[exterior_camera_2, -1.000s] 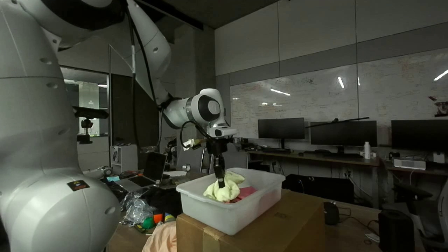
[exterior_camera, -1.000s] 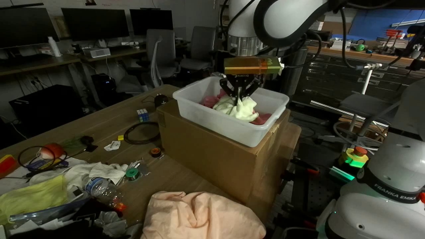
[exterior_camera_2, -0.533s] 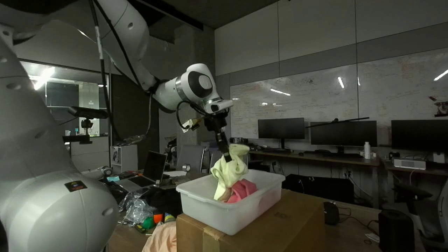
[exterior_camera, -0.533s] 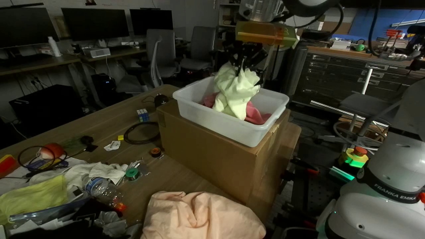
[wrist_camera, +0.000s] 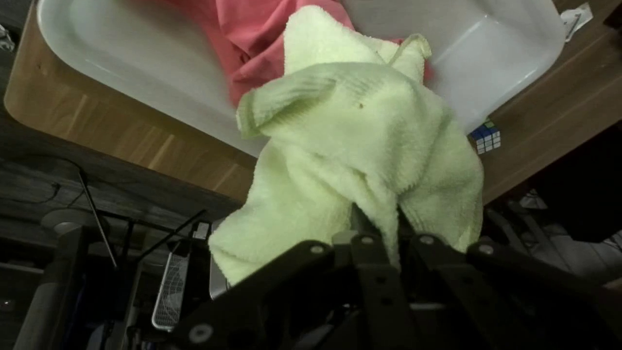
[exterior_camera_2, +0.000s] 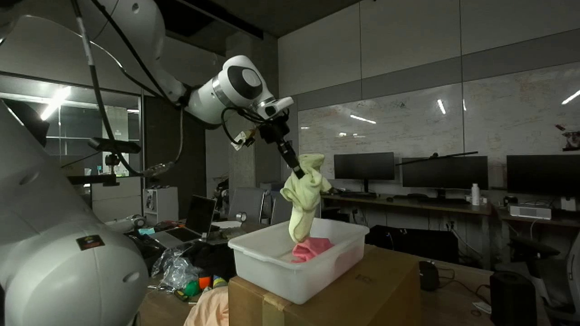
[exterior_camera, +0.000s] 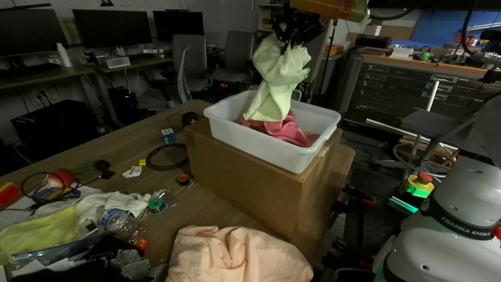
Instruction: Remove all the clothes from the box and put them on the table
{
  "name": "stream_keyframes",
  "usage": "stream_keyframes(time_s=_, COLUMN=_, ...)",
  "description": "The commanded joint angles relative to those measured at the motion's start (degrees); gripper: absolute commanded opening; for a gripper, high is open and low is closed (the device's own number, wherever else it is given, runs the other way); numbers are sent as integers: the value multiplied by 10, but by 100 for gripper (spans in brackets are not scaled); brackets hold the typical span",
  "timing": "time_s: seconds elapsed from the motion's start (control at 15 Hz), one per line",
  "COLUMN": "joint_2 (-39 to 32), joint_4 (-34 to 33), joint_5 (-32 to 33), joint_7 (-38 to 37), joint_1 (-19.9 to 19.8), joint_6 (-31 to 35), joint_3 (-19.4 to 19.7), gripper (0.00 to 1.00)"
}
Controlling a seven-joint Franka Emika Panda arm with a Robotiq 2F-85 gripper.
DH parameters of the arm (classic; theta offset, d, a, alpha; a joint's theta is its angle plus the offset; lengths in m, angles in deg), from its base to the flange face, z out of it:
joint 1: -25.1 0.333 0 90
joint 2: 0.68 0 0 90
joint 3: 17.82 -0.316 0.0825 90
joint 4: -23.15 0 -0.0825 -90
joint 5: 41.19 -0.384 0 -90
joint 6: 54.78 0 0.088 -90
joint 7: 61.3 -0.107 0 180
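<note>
While in an exterior view a puzzle cube [exterior_camera: 168,136] lay on the table [exterior_camera: 203,203] at nine o'clock from the white tub [exterior_camera: 254,145], a peach cloth [exterior_camera: 238,254] lay near six. Over the tub, at twelve, hung a pale green cloth [exterior_camera: 274,94], pinched between the fingers of the gripper [exterior_camera: 287,46], its lower end near the pink cloth [exterior_camera: 291,133] inside.

I hold the yellow-green cloth [exterior_camera: 274,74] pinched near its upper end; it is fuzzy and hangs in folds over the box [exterior_camera: 266,149]. The red-pink cloth [exterior_camera: 289,131] lies crumpled inside; I cannot tell whether the two touch. Box: whitish, rectangular, open-topped, upright, raised above the wooden table [exterior_camera: 199,207]. The peach cloth [exterior_camera: 238,254] lies on the table in loose folds, only partly in view.
</note>
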Motion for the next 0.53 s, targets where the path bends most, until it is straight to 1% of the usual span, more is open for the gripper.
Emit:
stream_keyframes(time_s=0.0, joint_2=-14, joint_4=-40, joint_5=19, joint_7=13, joint_1=-6, joint_6=16, joint_3=-20, gripper=10)
stream_keyframes(time_s=0.07, joint_2=-19, joint_4=-49, joint_5=19, joint_7=23, joint_1=0, joint_6=19, joint_3=-25, gripper=10)
stream_keyframes(time_s=0.2, joint_2=-30, joint_4=-74, joint_5=-1, joint_7=78, joint_1=27, joint_6=12, joint_3=-31, gripper=10)
stream_keyframes(time_s=0.47, joint_2=-53, joint_4=-118, joint_5=-44, joint_7=154, joint_1=79, joint_6=-9, joint_3=-55, gripper=10)
